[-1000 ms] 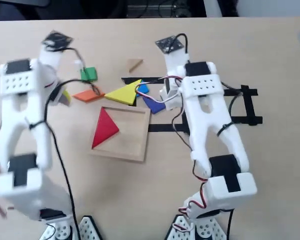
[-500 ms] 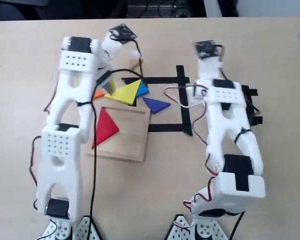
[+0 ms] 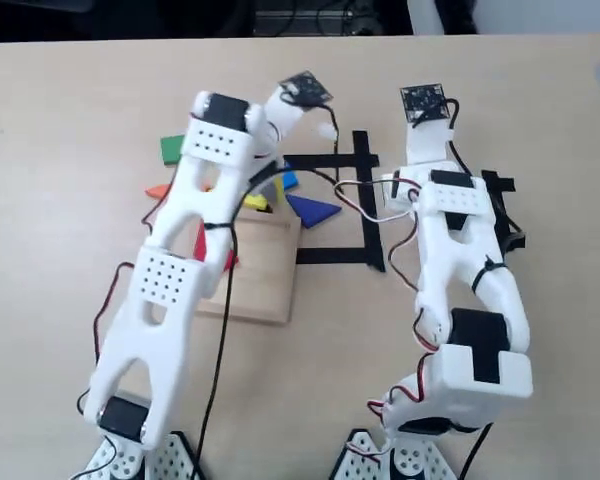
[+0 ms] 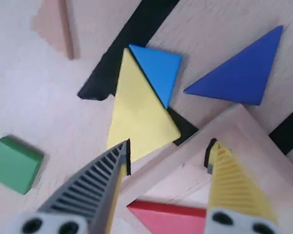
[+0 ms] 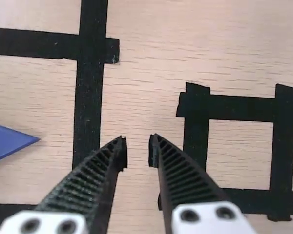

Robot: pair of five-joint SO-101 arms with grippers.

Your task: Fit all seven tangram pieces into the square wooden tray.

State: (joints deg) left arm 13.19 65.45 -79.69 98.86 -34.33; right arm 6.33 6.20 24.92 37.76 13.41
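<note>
The tray (image 4: 196,146) lies on the worktop (image 3: 100,90) with only the red triangle (image 4: 170,217) inside it, so I'd say the job is barely begun. Just outside the tray's rim lies the yellow triangle (image 4: 137,115), one corner right up against the wood, and the light blue triangle (image 4: 159,72) is pressed along its long edge. The dark blue triangle (image 4: 243,73) is a little apart from these. The green square (image 4: 15,164), an orange piece (image 3: 160,190) and a plain wooden piece (image 4: 54,24) lie farther out. The left tool (image 4: 168,146) hangs spread wide and empty. One finger is over the yellow triangle's edge and the other is over the tray's inside. That looks to me like a try for the yellow piece. To do it well, both fingers should clear the rim and straddle the yellow piece alone. The tool should come down flat and avoid dragging the light blue neighbour along. The right tool (image 5: 136,141) is parted by a narrow gap, holds nothing, and sits over the black tape (image 5: 90,97) well off to the side.
</note>
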